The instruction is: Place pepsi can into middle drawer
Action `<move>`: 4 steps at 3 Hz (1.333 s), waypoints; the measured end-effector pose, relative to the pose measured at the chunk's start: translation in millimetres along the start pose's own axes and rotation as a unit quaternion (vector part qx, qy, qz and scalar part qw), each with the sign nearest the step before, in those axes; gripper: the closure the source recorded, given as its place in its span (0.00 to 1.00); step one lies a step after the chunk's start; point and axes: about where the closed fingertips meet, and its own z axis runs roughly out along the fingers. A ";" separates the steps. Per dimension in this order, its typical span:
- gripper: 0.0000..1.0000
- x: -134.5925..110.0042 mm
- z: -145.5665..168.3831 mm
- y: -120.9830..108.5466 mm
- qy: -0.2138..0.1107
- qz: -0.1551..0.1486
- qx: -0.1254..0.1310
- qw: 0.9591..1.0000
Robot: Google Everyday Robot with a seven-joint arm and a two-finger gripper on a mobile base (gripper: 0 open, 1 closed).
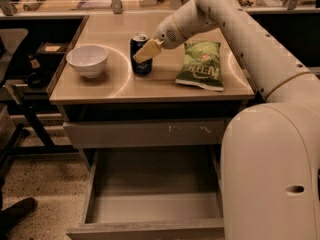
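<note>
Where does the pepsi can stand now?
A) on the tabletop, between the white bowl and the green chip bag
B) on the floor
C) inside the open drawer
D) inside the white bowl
A: the pepsi can stands on the tabletop between the white bowl and the green chip bag, with the gripper at it.

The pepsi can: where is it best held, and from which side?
Probably grip the pepsi can across its round side wall near mid-height, coming from its right and above. It stands upright, and the white bowl on its left and the flat chip bag on its right are both apart from it. The gripper is at its upper right side.
</note>
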 end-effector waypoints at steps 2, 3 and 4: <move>1.00 -3.2 -1.4 5.0 0.001 -0.010 -0.001 1.000; 1.00 -6.5 -26.9 19.4 -0.002 -0.027 0.023 0.999; 1.00 -2.4 -62.7 47.8 -0.002 -0.042 0.067 0.997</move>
